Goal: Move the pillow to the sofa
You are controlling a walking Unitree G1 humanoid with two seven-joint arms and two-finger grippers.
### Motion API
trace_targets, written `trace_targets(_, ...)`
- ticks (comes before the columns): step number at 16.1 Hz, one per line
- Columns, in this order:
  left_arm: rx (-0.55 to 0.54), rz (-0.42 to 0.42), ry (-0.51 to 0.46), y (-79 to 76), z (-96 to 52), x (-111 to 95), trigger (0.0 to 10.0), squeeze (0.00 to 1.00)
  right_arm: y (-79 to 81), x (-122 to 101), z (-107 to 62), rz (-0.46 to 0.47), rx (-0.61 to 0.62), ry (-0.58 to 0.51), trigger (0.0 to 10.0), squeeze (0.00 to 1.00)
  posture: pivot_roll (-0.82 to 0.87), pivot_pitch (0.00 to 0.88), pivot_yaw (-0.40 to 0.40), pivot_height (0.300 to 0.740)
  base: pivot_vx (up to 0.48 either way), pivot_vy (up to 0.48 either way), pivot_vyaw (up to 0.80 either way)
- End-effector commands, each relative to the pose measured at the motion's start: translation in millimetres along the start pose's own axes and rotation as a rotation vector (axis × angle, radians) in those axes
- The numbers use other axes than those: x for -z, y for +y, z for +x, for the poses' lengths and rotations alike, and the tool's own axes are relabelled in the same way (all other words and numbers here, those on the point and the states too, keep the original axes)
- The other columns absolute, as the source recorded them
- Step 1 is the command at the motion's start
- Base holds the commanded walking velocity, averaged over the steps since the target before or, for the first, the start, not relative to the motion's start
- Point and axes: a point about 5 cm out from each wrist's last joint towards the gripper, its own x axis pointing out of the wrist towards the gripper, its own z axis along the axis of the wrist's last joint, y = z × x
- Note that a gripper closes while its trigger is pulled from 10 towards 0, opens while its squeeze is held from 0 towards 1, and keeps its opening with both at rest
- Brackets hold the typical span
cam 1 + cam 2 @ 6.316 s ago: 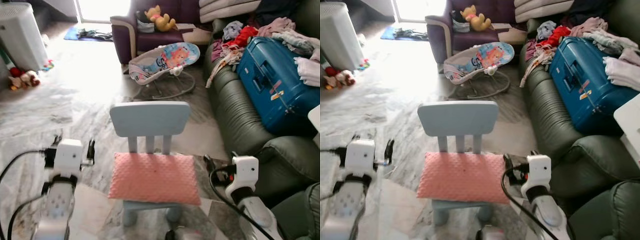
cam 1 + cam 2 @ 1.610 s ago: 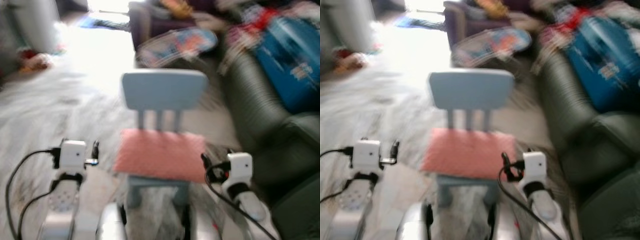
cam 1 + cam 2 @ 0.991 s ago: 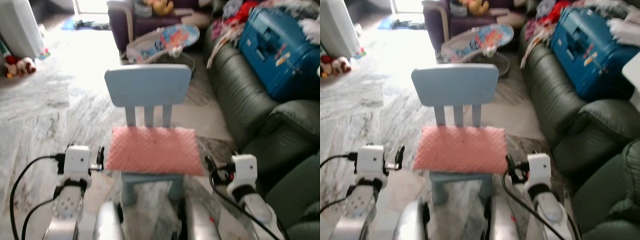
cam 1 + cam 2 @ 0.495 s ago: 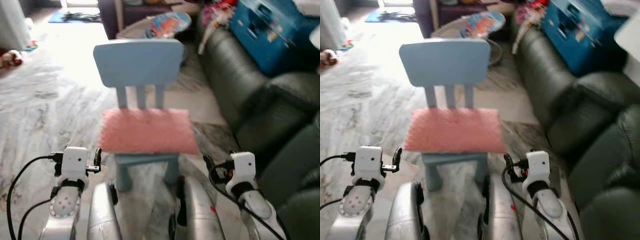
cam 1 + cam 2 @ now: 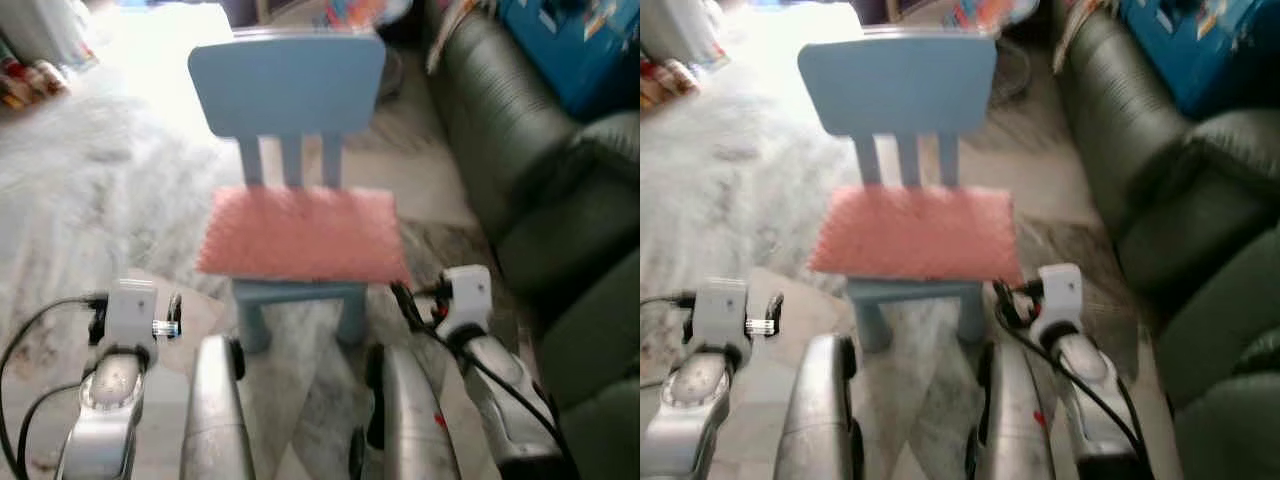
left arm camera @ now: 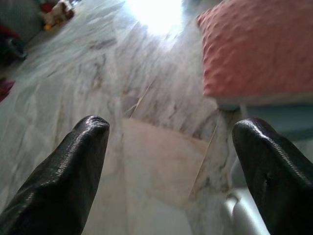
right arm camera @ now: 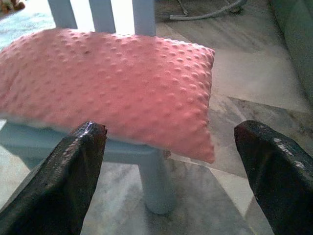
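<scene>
Right claw (image 7: 171,171) wide open, nothing in it, low beside the chair's front right corner, fingers (image 7: 73,181) aimed at the pillow (image 5: 300,233) but not touching it. Left claw (image 6: 176,171) also wide open and empty, off the chair's front left corner, over the marble floor (image 6: 112,83). Pillow is pink and dimpled, lies flat on the seat of the small light blue chair (image 5: 287,82), covers almost the whole seat and overhangs its front edge. Dark green sofa (image 5: 520,190) runs along the robot's right side, near the chair, gap of floor between. Blue suitcase (image 5: 1200,40) sits on the sofa further back. Head views are slightly blurred.
</scene>
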Motion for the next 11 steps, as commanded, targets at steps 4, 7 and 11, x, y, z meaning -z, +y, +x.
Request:
trace_targets(4,-0.021,-0.009,0.012,-1.6,28.0,-11.3,10.0,0.0,7.5,-4.5,16.7,0.021,-0.063,0.029,10.0,0.0,0.07,0.278,-0.037,0.517,0.0,0.0,0.0)
trace_targets(7,-0.032,-0.022,0.048,-9.0,45.5,-10.9,10.0,0.0,7.2,-12.9,31.9,-0.014,-0.084,0.035,10.0,0.0,0.03,0.325,-0.038,0.517,0.0,0.0,0.0)
trace_targets(11,-0.051,-0.076,-0.008,-12.6,64.6,-17.8,10.0,0.0,5.9,-28.4,45.3,-0.11,-0.083,-0.019,10.0,0.0,0.0,0.382,-0.039,0.517,0.0,0.0,0.0)
